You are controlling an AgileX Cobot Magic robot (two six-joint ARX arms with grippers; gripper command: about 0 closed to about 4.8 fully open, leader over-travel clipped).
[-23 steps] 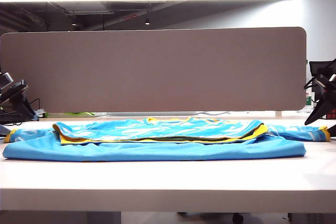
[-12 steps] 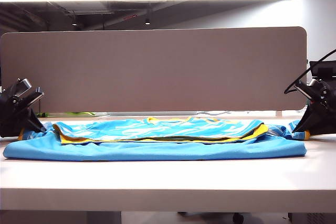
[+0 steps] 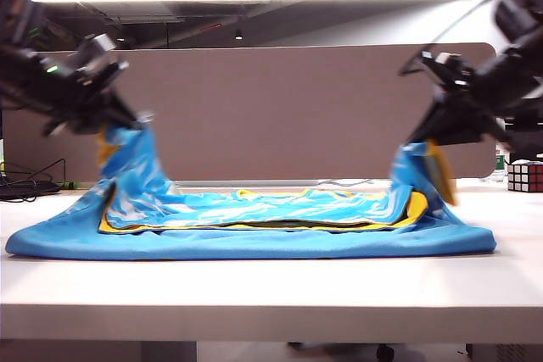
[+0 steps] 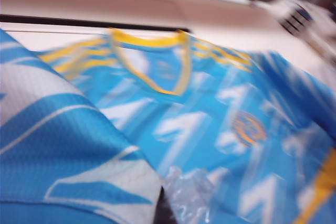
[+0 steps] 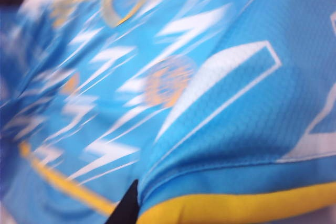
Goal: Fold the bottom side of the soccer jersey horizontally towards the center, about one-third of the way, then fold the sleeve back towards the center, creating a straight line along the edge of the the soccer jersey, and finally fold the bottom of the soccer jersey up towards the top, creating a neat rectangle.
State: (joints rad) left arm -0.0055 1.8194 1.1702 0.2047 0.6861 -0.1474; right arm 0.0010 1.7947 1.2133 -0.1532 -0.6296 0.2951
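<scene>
Item: soccer jersey (image 3: 254,239), sky-blue with white jagged streaks and yellow trim, lying flat across the table (image 3: 271,294) in front of the grey partition (image 3: 254,112), body partly folded, each sleeve end drawn up off the cloth. Left gripper (image 3: 114,120), above the jersey's left end, and right gripper (image 3: 424,137), above its right end, each have fingers pinched tight on a sleeve. Judged purpose: both sleeves are raised together so they can swing inward over the body, leaving straight side edges.

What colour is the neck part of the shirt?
Yellow: the soccer jersey has a yellow collar, clearest in the left wrist view.
</scene>
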